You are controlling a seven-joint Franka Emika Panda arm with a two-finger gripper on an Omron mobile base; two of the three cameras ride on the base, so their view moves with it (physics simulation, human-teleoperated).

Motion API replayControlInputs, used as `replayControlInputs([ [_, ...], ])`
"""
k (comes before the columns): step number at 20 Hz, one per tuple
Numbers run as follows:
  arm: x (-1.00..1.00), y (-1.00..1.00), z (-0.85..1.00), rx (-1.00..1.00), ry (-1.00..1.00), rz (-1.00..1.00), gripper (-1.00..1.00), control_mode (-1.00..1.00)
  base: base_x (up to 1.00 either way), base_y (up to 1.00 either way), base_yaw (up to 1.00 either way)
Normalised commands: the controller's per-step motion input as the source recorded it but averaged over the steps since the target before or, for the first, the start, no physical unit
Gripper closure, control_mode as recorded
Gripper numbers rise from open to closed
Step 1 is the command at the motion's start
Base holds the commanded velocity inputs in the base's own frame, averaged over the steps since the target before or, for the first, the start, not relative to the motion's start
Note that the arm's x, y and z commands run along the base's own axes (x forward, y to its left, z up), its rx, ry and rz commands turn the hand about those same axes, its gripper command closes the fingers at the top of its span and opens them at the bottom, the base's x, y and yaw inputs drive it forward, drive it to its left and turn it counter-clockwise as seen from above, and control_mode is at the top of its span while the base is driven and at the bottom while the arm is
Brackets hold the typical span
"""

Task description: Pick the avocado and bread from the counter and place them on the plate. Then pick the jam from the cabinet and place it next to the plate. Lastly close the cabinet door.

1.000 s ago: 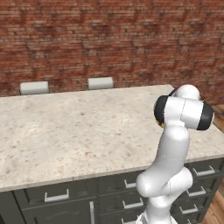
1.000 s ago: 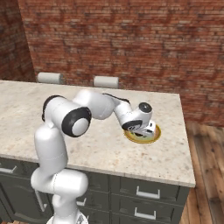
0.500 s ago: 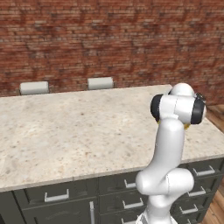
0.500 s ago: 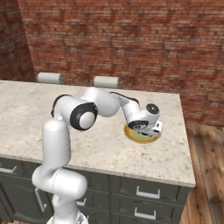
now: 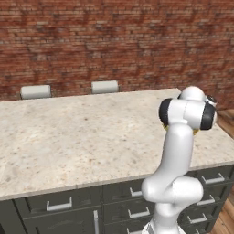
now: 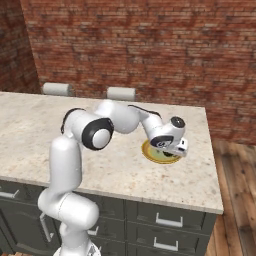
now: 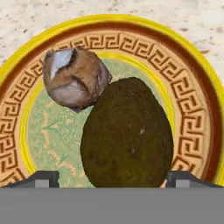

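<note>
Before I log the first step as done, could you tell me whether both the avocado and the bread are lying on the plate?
Yes, the avocado and the bread both rest inside the yellow rim of the plate, touching each other.

In the hand view the plate (image 7: 192,65) runs off the left, right and bottom edges, so its near rim is cut away. The lower end of the avocado (image 7: 127,135) on it is cut off too, and of the fingers (image 7: 43,178) just the grey tips show, one either side of the avocado.

From the right base view the hand covers just the right part of the plate (image 6: 148,151), and the avocado on it is partly hidden.

From the left base view the arm's elbow hides the worktop (image 5: 82,132) behind it.
</note>
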Motion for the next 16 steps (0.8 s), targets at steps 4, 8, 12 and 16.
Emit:
replayControlInputs([
  [4, -0.01, 0.00, 0.64, -0.01, 0.02, 0.00, -1.00, -1.00, 0.00, 0.00, 0.00],
  [8, -0.23, 0.17, 0.60, -0.06, 0.00, 0.00, -1.00, -1.00, 0.00, 0.00, 0.00],
  [12, -0.42, 0.37, 0.52, -0.10, 0.00, 0.00, -1.00, -1.00, 0.00, 0.00, 0.00],
  [16, -0.68, 0.58, 0.32, -0.14, 0.00, 0.00, -1.00, -1.00, 0.00, 0.00, 0.00],
])
